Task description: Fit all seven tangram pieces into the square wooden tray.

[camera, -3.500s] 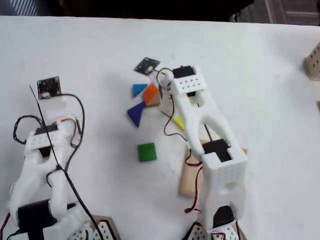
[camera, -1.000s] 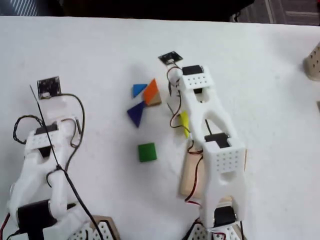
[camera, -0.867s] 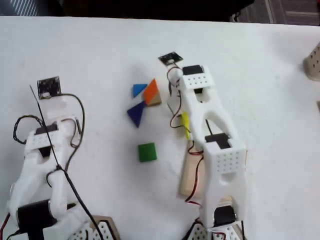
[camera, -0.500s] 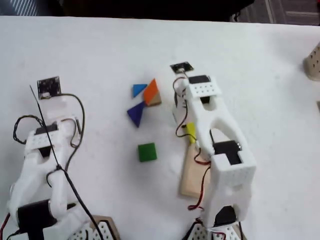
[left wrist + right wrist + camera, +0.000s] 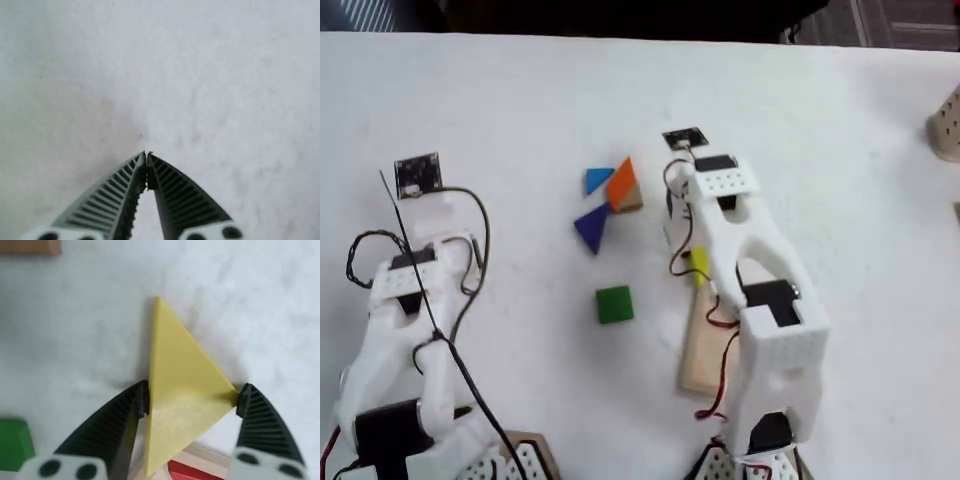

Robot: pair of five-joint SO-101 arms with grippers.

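Now the right gripper [image 5: 192,399] pinches the yellow triangle [image 5: 175,365] between its two fingers; the left gripper [image 5: 146,170] is squeezed closed.

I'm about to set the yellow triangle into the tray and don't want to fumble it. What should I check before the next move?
1. Grip: the right gripper has a finger against each side of the yellow triangle: ok.
2. Triangle over the tray: it sits mostly over the table, just beyond the tray's far edge: not ok.
3. Free room in the tray: a red piece lies in it, and the arm hides the rest: cannot tell.
4. Left gripper: shut over bare table, away from the tray: ok.
5. Loose pieces: the green square lies off to the side: ok.
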